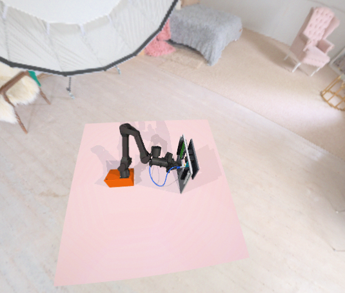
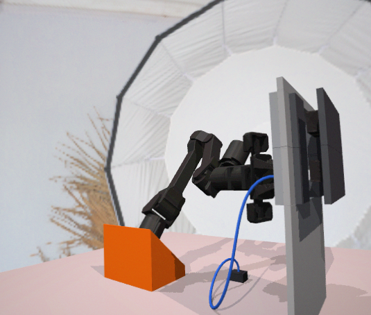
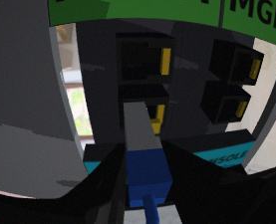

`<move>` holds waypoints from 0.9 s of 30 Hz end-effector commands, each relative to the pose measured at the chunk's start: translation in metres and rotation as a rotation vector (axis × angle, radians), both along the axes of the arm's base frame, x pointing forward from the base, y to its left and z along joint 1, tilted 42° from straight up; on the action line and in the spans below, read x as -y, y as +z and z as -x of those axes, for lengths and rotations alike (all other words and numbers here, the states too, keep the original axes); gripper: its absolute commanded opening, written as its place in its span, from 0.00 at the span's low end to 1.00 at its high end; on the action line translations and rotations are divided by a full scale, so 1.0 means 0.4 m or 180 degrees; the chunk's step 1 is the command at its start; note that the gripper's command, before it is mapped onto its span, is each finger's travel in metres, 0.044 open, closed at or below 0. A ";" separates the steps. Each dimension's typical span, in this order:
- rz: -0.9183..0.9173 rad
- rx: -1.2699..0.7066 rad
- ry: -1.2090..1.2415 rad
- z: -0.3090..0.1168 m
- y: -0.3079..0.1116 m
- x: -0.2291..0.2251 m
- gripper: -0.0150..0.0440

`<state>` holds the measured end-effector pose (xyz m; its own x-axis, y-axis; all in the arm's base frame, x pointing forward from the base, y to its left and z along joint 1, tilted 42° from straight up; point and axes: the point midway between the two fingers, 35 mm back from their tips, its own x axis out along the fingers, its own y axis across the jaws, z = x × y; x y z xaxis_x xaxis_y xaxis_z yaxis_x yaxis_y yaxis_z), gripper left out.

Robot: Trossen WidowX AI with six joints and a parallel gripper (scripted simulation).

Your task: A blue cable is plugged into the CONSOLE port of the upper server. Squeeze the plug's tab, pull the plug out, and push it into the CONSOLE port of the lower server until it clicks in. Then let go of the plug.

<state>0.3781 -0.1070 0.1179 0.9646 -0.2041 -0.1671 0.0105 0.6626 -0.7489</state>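
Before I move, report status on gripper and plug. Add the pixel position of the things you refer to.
Gripper point(image 1: 180, 166) point(image 3: 141, 148) shut on blue plug point(image 3: 148, 173). Plug's grey tip before a port in the lower pair at left; seating unclear. Teal label point(image 3: 227, 154) partly hidden by fingers.

In the top view, the arm's base point(image 1: 129, 182) point(image 2: 127, 257) is placed at the left on a mat point(image 1: 151, 245) point(image 2: 38, 281); the server panel point(image 1: 185, 184) point(image 2: 281, 139) is stood to its right. Between them, a cable point(image 1: 160, 186) point(image 2: 238, 222) is looped.
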 end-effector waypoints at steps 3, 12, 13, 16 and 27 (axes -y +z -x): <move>0.0003 0.0025 -0.0027 -0.005 0.006 0.004 0.25; 0.0003 0.0026 -0.0028 -0.009 0.006 0.003 0.25; 0.0003 0.0026 -0.0028 -0.010 0.006 0.003 0.25; 0.0003 0.0026 -0.0028 -0.011 0.006 0.003 0.25; 0.0004 0.0027 -0.0029 -0.017 0.006 0.003 0.25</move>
